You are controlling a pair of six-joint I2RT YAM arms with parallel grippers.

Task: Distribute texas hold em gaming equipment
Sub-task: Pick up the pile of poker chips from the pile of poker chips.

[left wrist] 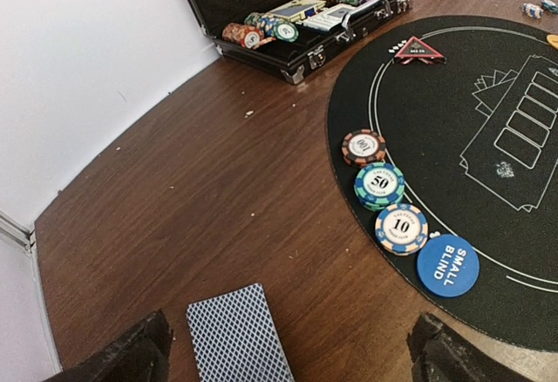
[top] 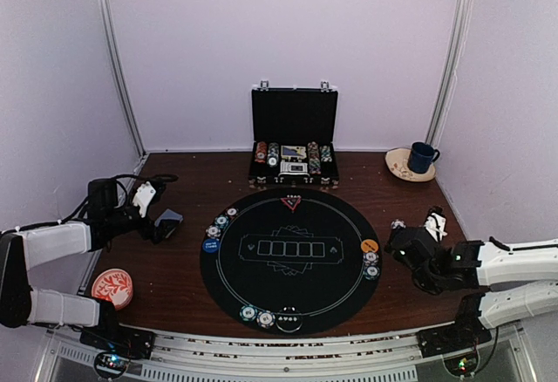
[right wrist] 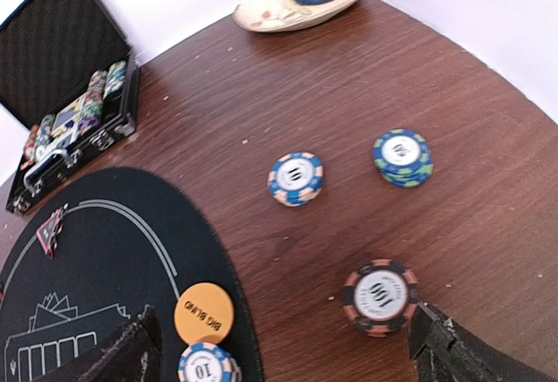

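A grey-blue-backed deck of playing cards (left wrist: 237,338) lies on the wood between the wide-apart fingers of my open left gripper (left wrist: 288,358), touching neither. Beside it, on the mat's edge, sit a 100 chip (left wrist: 364,147), a 50 chip (left wrist: 379,185), a 10 chip (left wrist: 401,228) and the blue small-blind disc (left wrist: 447,265). My right gripper (right wrist: 288,356) is open over bare wood. A black-and-orange 100 chip (right wrist: 379,296) lies just by its right finger (right wrist: 462,356). Farther off are a blue chip (right wrist: 296,178) and a green-blue stack (right wrist: 403,157). The orange big-blind disc (right wrist: 206,312) sits on the mat.
The round black mat (top: 288,286) carries a red triangle marker (top: 291,201) at its far edge and chips (top: 257,316) at its near edge. The open black briefcase (top: 294,142) stands behind. A blue mug (top: 423,157) stands back right and a red-and-white dish (top: 112,287) front left.
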